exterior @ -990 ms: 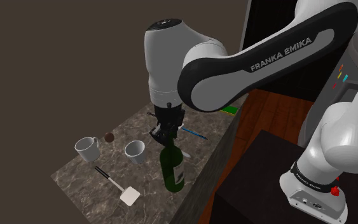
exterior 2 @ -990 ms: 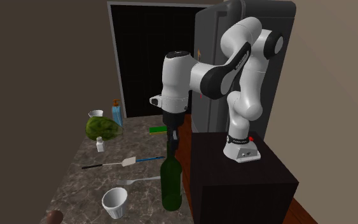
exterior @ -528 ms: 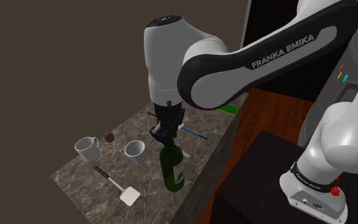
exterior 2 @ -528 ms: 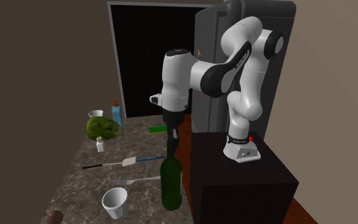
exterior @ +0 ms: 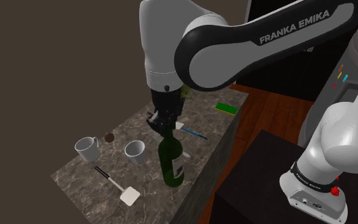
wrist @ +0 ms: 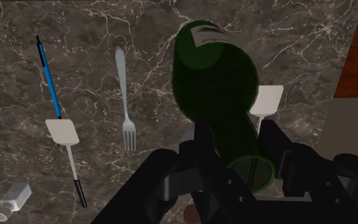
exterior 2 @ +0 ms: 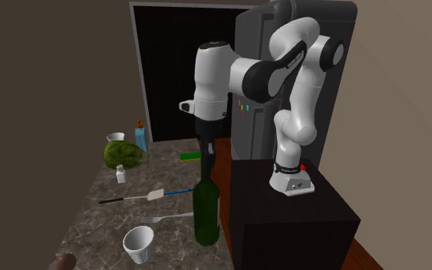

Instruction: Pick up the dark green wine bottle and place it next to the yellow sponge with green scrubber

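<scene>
The dark green wine bottle point(exterior: 171, 162) stands upright near the counter's edge on the stand's side. My gripper point(exterior: 165, 126) is shut on its neck from above. In the second exterior view the gripper point(exterior 2: 208, 165) holds the bottle point(exterior 2: 206, 218) with its base just off the marble counter point(exterior 2: 107, 222). The wrist view looks down along the bottle point(wrist: 215, 83), with the gripper point(wrist: 234, 137) clasping the neck between both fingers. The sponge point(exterior: 226, 107) lies flat at the counter's far end, its green side up; it shows yellow-green point(exterior 2: 191, 155) beyond the bottle.
Two white cups point(exterior: 87, 147) point(exterior: 135, 151), a brown ball point(exterior: 109, 136), a white spatula point(exterior: 130, 194) and a blue pen point(exterior: 195, 133) lie around the bottle. A fork point(exterior 2: 166, 218), a salt shaker point(exterior 2: 120, 175), a green vegetable point(exterior 2: 123, 154) and a blue bottle point(exterior 2: 140, 136) sit further along.
The arm has risen, and the bottle has come up a little with the gripper shut on its neck. Nothing else on the counter moved.
</scene>
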{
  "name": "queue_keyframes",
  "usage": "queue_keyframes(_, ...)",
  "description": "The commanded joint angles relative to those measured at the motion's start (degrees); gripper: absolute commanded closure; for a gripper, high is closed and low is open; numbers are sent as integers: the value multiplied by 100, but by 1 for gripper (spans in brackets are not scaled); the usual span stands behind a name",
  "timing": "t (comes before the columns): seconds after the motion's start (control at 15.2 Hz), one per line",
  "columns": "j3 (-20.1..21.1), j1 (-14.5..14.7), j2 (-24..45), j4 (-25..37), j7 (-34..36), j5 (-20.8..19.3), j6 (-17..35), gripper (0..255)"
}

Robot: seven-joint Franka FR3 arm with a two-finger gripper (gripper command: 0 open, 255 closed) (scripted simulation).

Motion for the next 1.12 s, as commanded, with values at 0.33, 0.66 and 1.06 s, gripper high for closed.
queue_keyframes(0.33,-48,-13,-80,494,-42,26,-566,255)
queue_keyframes(0.66,-366,-155,-313,375,-530,110,-669,255)
queue_keyframes(1.06,-968,-439,-577,59,-1437,138,-636,255)
